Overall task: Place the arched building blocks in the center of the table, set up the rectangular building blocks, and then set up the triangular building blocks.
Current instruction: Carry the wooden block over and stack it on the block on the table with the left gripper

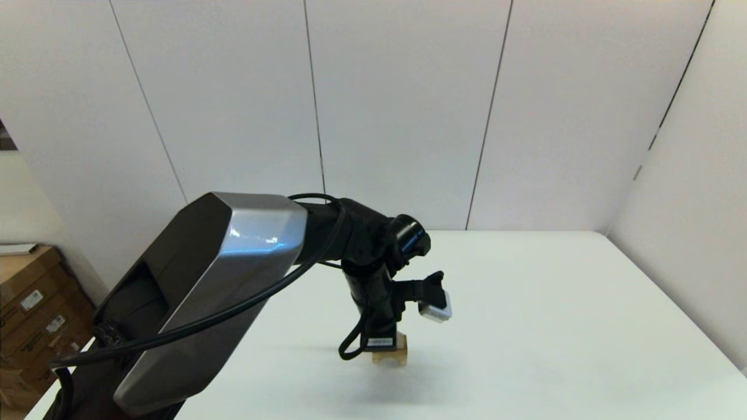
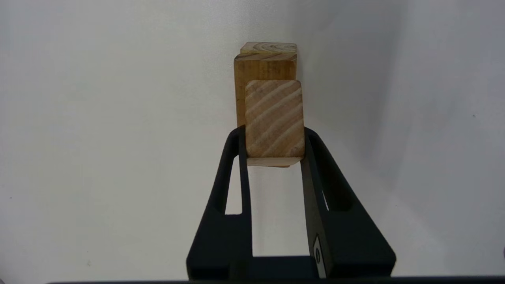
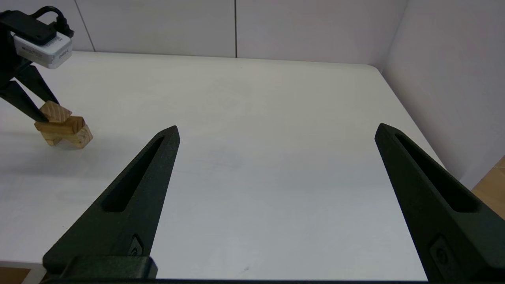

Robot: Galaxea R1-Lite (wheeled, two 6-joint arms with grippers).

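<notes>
Near the middle of the table the arched building block stands on its two legs. Across its top lies the rectangular building block, also seen in the left wrist view. My left gripper points down over this stack, shut on the triangular building block, a small wedge. The wedge is on the brick or just above it; I cannot tell whether they touch. In the head view the left wrist hides most of the stack. My right gripper is open with nothing in it, well above the table to the right of the stack.
White panelled walls close off the table's far side and its right side. Cardboard boxes stand on the floor beyond the table's left edge. The table's rounded far right corner shows in the right wrist view.
</notes>
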